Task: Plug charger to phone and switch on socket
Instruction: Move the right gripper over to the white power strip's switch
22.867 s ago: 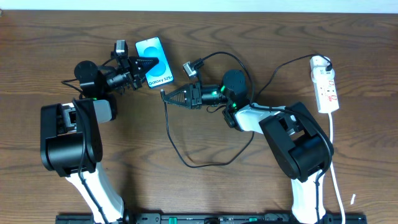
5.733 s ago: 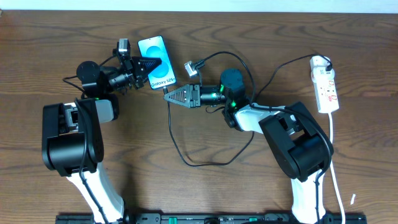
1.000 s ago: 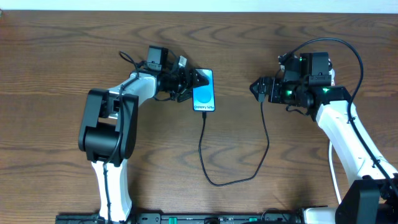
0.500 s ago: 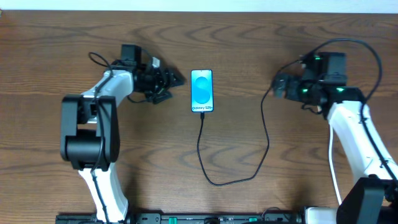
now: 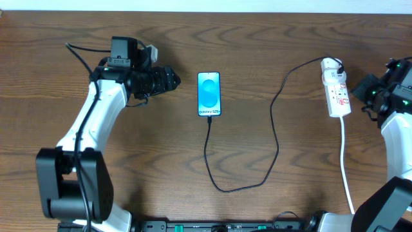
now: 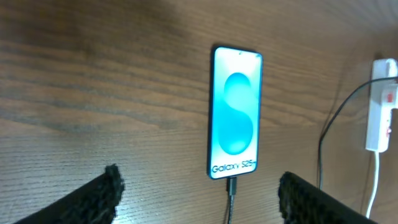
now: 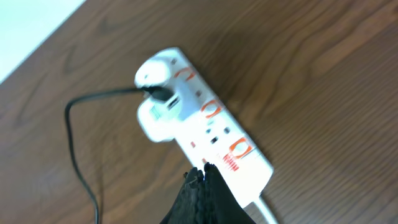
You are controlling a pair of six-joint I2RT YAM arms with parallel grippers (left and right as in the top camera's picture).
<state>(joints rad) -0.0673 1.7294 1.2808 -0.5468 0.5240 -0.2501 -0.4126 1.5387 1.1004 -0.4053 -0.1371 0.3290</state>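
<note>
- Overhead: the phone (image 5: pixel 208 94) lies flat, screen up, on the wooden table (image 5: pixel 148 161), near the middle and lengthwise toward the far edge.
- Overhead: the charger cable (image 5: pixel 277 135) leaves the phone's near end, loops toward the front of the table and rises to the socket (image 5: pixel 337 90) at far right. The socket's white lead (image 5: pixel 345 161) trails toward the front.
- Overhead: the left gripper (image 5: pixel 172 78) sits left of the phone, apart from it. The right gripper (image 5: pixel 358 90) is just beside the socket's right edge; contact cannot be told.
- Left wrist: screen light blue with a rounded graphic, and "Galaxy S25" reads across its lower end. The connector (image 6: pixel 231 186) is seated in the phone's bottom edge. The fingers (image 6: pixel 93 199) stand spread wide with nothing between them.
- Right wrist: the black plug (image 7: pixel 160 94) sits in the socket near its rounded end. Red rings and a red box mark the white face; the red writing by the box is too blurred to read.
- Right wrist: the fingertips (image 7: pixel 202 186) are pressed together, pinching nothing, at the socket's lower edge.
</note>
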